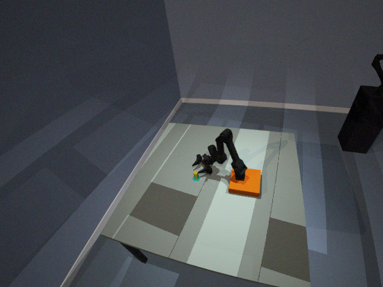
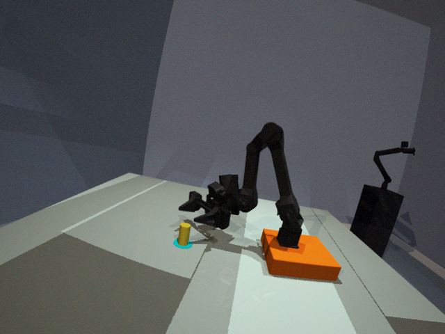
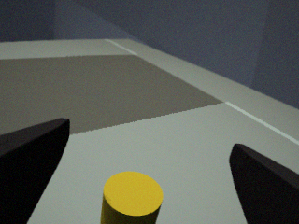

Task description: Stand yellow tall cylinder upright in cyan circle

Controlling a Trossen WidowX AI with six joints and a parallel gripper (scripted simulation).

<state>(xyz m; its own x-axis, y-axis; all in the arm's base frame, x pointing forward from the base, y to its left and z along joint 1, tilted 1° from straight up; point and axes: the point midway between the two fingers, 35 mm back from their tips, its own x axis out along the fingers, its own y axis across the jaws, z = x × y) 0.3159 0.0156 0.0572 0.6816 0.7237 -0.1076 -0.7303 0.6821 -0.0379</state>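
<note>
Yellow cylinder stood on cyan, hand spread wide for the getaway

And there it is, the yellow cylinder (image 1: pixel 195 174) (image 2: pixel 184 234) (image 3: pixel 133 196), upright on the cyan circle (image 1: pixel 194 179) (image 2: pixel 181 246), with a cyan margin showing round its foot! Nothing is pinched: the hand (image 1: pixel 195 168) (image 2: pixel 187 213) is spread wide, its fingertips parted well beyond the cylinder's width. In the top view the hand is seen toward one o'clock of the cylinder; in the wrist view the yellow top sits near six o'clock, low between the two dark fingers, plenty of room on either flank.

Now for the withdrawal, and this has to be done tidily. The fingers should be kept fully spread, and the hand drawn back along its own pointing line, away from the cylinder, with no sideways swing and no wrist roll until both tips are well past it. A slow start is called for, then a lift once there is air all round. The danger? A fingertip brushed against that tall, narrow shape, and over it could go!

Further out, at about four o'clock in the top view, the orange base block (image 1: pixel 247 185) (image 2: pixel 305 257) is seen on the desk (image 1: pixel 216 241) (image 2: pixel 280 305), and it is toward that side that the arm (image 1: pixel 233 151) (image 2: pixel 281 172) should be folded. Placement looks finished; only the retreat is left to be judged.
</note>
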